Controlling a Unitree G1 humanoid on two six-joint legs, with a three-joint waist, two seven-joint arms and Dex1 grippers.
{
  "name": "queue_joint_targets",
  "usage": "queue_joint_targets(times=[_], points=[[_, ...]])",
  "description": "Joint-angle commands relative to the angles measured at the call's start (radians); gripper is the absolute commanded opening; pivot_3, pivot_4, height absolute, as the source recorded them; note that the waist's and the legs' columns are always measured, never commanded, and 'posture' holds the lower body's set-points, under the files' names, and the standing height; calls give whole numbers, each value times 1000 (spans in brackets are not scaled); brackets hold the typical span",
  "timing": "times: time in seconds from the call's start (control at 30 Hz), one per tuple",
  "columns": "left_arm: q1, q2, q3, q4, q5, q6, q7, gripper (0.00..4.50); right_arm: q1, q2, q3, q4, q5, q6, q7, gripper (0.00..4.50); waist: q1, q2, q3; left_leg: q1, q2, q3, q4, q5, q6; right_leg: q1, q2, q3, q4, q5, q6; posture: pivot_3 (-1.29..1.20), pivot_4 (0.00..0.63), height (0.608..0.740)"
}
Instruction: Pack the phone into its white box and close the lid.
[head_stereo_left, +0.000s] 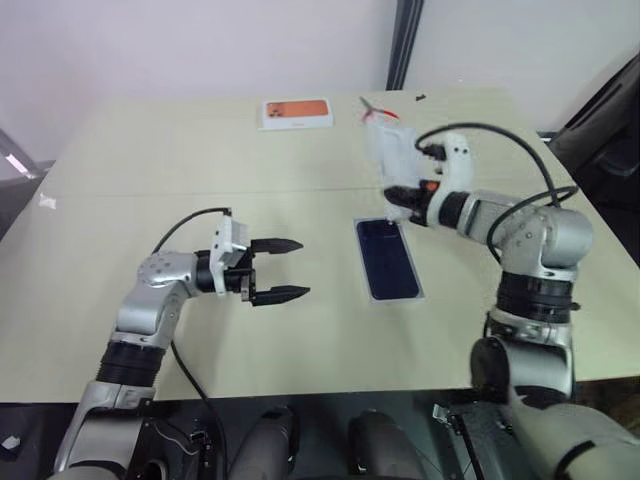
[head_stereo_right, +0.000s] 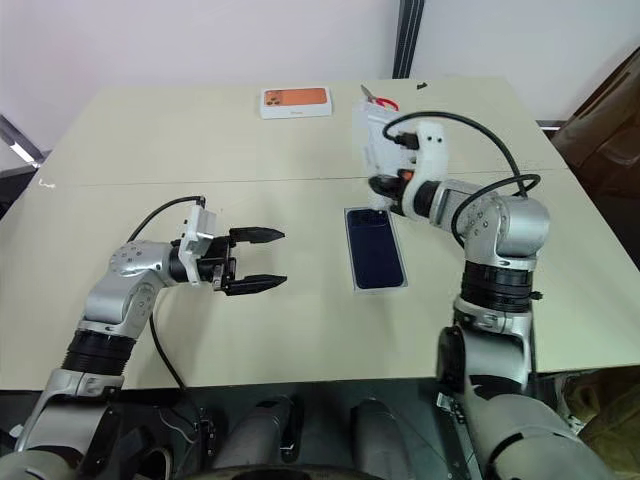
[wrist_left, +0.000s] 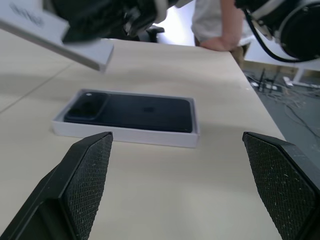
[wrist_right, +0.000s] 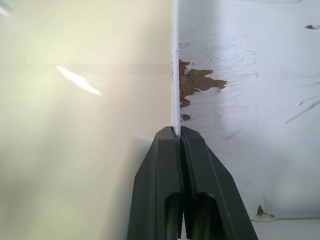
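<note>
I see the phone (head_stereo_left: 387, 258) lying camera-side up in the white box (wrist_left: 125, 135) at table (head_stereo_left: 150, 180) centre. At its 12 o'clock, my right gripper (wrist_right: 179, 134) pinches the thin wall of the lid (head_stereo_left: 392, 152), holding it in the air above the box's far end. At 9 o'clock my left gripper (head_stereo_left: 285, 269) hovers, jaws spread wide. An orange-print box (head_stereo_left: 297, 112) sits at 11 o'clock.

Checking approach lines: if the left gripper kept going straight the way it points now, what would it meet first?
Most likely the white box with the phone inside: the open left gripper points level at its long side across bare table. Its height above the table is hard to judge.
</note>
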Motion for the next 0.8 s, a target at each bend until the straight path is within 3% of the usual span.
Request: queue_joint_targets(times=[0.03, 0.23, 0.4, 0.7, 0.8], points=[[-13, -3, 38, 7, -19, -1, 37, 4394, 29, 67, -96, -122, 162, 158, 47, 30, 5, 0, 0, 0, 0, 0, 0, 0, 0, 0, 0, 0, 0, 0, 0, 0, 150, 734], [6, -15, 47, 8, -20, -3, 72, 4394, 126, 188, -232, -135, 530, 219, -67, 30, 4, 0, 0, 0, -1, 0, 1, -1, 2, 1, -1, 0, 0, 0, 0, 0, 150, 734], [1, -32, 51, -12, -26, 0, 104, 4394, 259, 190, -173, -129, 865, 219, -278, 30, -3, 1, -1, 0, 0, 0, -1, -1, 1, 0, -1, 0, 1, 0, 0, 0, 150, 734], [17, -50, 37, -34, -38, 27, 143, 4394, 436, 56, 6, -122, 1129, 93, -524, 30, -2, 1, -1, 0, 0, 0, 0, -2, 3, 0, 0, 0, 0, 0, 0, 0, 150, 734], [46, -53, 17, -57, -65, 86, 129, 3491, 458, 4, 70, -111, 1231, 3, -588, 0, -2, 1, -1, 0, 0, 0, 0, -2, 4, 0, 0, 0, 0, 0, 0, 0, 150, 734]])
